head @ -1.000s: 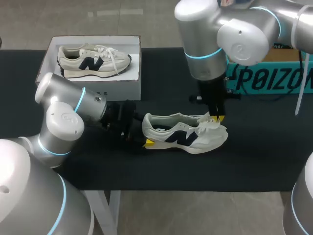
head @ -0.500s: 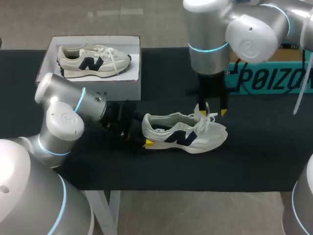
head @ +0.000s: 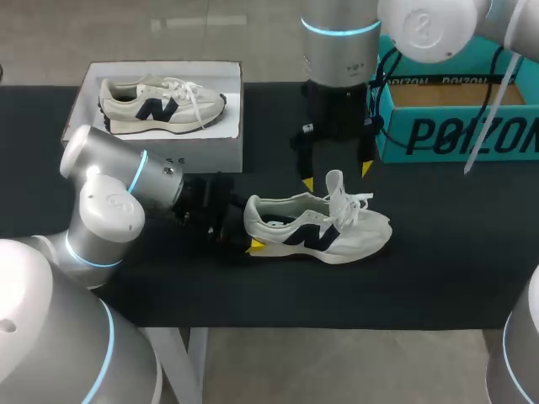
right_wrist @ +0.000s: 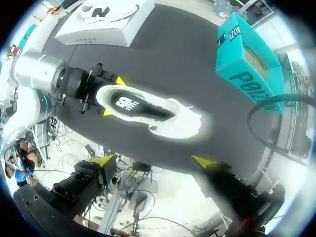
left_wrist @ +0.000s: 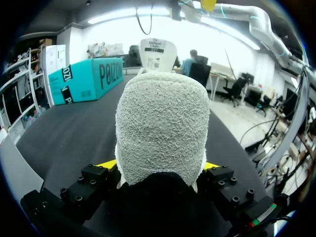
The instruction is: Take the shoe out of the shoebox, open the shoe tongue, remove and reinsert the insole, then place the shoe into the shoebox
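Left end effector (head: 249,227) grips the shoe (head: 320,231) by the heel; right end effector (head: 338,175) hangs open above.

The left pincer (left_wrist: 159,166) grips the shoe (left_wrist: 163,123) by its heel.

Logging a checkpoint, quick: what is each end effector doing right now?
Left end effector: closed on the heel of the white fabric sneaker with a dark side logo on the black tabletop.
Right end effector: open, empty, above that sneaker.
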You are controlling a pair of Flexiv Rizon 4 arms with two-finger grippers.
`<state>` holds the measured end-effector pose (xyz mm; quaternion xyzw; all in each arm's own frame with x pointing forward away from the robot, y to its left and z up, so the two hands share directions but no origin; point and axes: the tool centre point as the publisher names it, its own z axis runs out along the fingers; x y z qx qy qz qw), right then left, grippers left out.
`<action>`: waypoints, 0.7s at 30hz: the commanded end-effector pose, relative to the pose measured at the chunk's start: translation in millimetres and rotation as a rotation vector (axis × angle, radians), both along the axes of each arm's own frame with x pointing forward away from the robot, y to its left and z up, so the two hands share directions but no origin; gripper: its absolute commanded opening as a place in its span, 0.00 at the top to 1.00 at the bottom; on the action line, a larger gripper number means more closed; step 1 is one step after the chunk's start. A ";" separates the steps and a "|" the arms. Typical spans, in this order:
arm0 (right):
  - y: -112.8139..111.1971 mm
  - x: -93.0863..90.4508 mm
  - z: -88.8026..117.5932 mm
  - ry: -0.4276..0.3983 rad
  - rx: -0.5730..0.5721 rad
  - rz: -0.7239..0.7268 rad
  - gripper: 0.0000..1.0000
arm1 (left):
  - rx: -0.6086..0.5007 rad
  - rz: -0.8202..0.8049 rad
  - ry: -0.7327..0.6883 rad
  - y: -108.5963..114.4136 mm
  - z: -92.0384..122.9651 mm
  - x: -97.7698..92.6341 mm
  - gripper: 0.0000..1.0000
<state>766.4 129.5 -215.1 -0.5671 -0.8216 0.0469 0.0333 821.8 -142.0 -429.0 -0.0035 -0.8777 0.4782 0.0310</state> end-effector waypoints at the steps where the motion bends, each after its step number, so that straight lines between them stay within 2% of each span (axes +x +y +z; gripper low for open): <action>1: -7.4 5.7 -5.0 0.386 0.492 0.863 0.00 | 0.001 0.001 -0.001 -0.6 -0.8 0.3 1.00; 6: -7.4 5.7 -5.0 0.386 0.492 0.863 0.00 | 0.001 0.001 -0.001 -0.6 -0.8 0.3 1.00; 9: 14.5 16.3 5.8 0.352 0.203 1.132 0.00 | 0.001 0.001 -0.001 -0.6 -0.8 0.3 1.00; 11: 28.8 20.9 12.1 0.323 0.065 1.296 0.00 | 0.001 0.001 -0.001 -0.6 -0.8 0.3 1.00; 12: 32.0 22.6 13.3 0.317 -0.001 1.362 0.53 | 0.001 0.001 -0.001 -0.6 -0.8 0.3 1.00; 13: 34.7 24.3 13.7 0.293 -0.035 1.462 1.00 | 0.001 0.001 -0.001 -0.6 -0.8 0.3 1.00; 18: 37.6 29.1 12.7 0.302 -0.199 1.659 1.00 | 0.001 0.001 -0.001 -0.6 -0.8 0.3 1.00; 21: 37.6 29.1 12.7 0.302 -0.199 1.659 1.00 | 0.001 0.001 -0.001 -0.6 -0.8 0.3 1.00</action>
